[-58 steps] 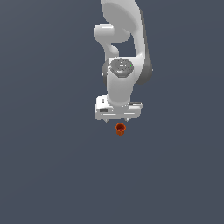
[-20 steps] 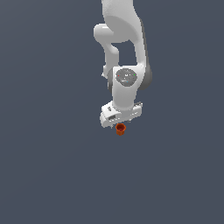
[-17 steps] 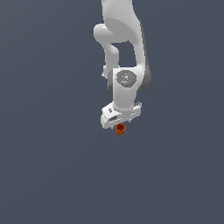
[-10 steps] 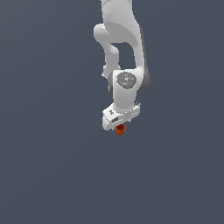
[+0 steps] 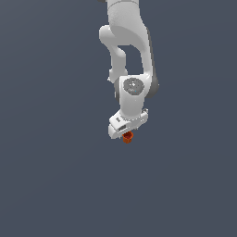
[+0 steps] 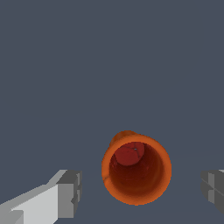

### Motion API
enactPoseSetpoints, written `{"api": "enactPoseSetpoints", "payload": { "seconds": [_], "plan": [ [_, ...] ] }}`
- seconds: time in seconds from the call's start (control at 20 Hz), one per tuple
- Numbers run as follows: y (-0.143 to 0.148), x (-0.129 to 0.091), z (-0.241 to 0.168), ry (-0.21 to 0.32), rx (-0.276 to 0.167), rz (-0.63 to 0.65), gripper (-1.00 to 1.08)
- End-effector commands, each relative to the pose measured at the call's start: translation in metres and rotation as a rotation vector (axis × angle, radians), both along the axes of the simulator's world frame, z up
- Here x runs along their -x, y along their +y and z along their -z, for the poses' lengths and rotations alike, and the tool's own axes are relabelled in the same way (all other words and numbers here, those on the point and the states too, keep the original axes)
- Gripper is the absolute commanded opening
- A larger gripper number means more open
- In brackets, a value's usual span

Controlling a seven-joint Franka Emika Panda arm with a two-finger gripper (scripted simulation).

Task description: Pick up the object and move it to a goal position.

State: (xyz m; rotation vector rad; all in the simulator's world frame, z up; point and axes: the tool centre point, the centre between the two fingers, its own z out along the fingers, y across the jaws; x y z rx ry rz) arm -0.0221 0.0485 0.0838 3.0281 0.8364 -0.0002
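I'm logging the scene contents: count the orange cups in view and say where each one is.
1. The orange cup sits just under the gripper, between its open fingers with gaps on both sides. No other shows, though the arm could hide something behind it.

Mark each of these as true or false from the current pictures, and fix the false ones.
1. The gripper is open, with a finger on each side of the orange cup. True.
2. The fingers are pressing on the cup's walls. False: in the wrist view grey floor shows between each finger and the cup.
3. The cup stands with its hollow facing up toward the wrist camera. True: the camera looks down into its darker inside.
4. The cup is blue. False: it is orange-red.
5. In the exterior view the cup shows just below the white gripper. True.
6. A second cup stands beside the first. False: only one cup shows in either view.
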Motion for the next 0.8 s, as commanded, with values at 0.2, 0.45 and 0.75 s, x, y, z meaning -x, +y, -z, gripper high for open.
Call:
{"api": "enactPoseSetpoints", "payload": {
  "seconds": [0.2,0.45,0.75],
  "plan": [
    [0.0,0.001,0.028,0.0,0.0,-0.003,1.0],
    [0.0,0.001,0.044,0.0,0.0,-0.005,1.0],
    [0.0,0.0,0.046,0.0,0.0,-0.005,-1.0]
  ]
}}
